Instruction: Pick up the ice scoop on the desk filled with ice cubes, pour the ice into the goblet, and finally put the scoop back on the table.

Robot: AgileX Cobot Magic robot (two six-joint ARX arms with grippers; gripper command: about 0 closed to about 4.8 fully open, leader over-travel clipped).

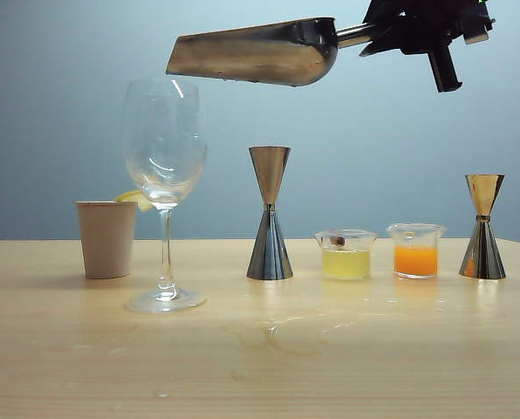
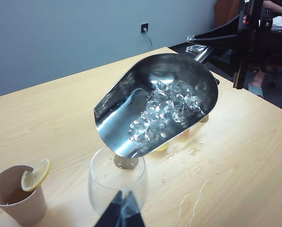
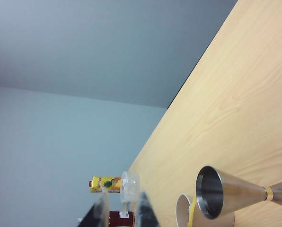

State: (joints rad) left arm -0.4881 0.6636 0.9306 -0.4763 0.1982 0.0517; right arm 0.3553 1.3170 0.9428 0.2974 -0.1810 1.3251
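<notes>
**Scoop poised over the glass, ice not yet tipped**

Outside view: right gripper (image 1: 391, 37) clamps the ice scoop (image 1: 256, 52) handle, its mouth just above the goblet (image 1: 164, 148) — roll slowly, lip centred.

Left wrist view: ice cubes (image 2: 164, 111) sit deep in the trough; left gripper (image 2: 121, 213) hangs near the goblet, jaws shut.

Right wrist view: fingertips, the paper cup — and a jigger (image 3: 231, 193).

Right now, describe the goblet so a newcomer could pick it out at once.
On the light wooden table, look toward the left end, right of the beige paper cup. The goblet stands there under the mouth of the ice scoop held by the right gripper. It alone is a tall clear glass with thin stem and round foot.
</notes>
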